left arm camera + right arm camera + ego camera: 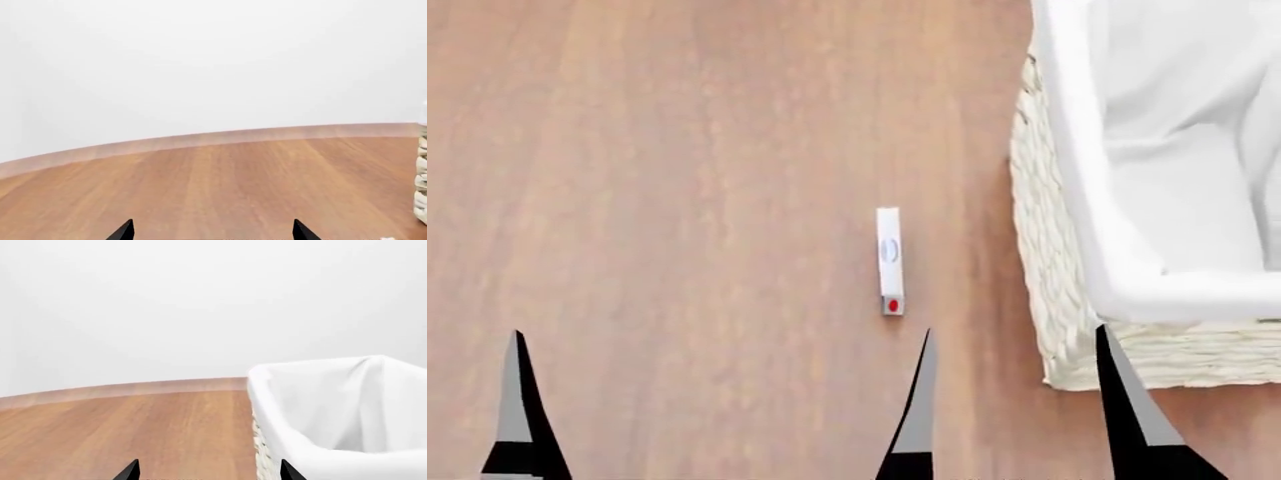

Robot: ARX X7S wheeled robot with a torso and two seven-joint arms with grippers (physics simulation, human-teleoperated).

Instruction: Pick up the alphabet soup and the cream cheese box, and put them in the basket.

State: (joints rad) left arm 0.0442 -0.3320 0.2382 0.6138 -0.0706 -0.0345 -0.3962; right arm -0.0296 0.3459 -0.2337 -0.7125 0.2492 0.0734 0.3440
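In the head view the left gripper (718, 405) shows at the lower left as a single dark pointed finger, its other finger out of view; the claw is spread wide and pinches nothing. The left wrist view shows this: two black fingertips (123, 231) poke up at the lower edge with a broad stretch of wood between them, a pale wall (200, 60) beyond the table's far edge, and a sliver of woven wicker at the picture's side.

Further right, the cream cheese box (889, 261) lies on the wood, a thin white carton seen edge-on (its long axis runs away from the robot), with a blue oval at its middle and a red mark at the near end. It sits just beyond the left finger of the right gripper, apart from it, and near the basket (1044, 230) without touching it.

The basket fills the right side of the head view, cream wicker with a white cloth liner (1174, 150) folded over the rim. What can be seen inside it is only white cloth.

Of the right gripper (209, 470), the head view shows two dark fingers well apart, near the basket's near corner. In the right wrist view its two black tips stand well apart, spread and empty, with the basket's lined rim just ahead. No alphabet soup can is visible in any view.
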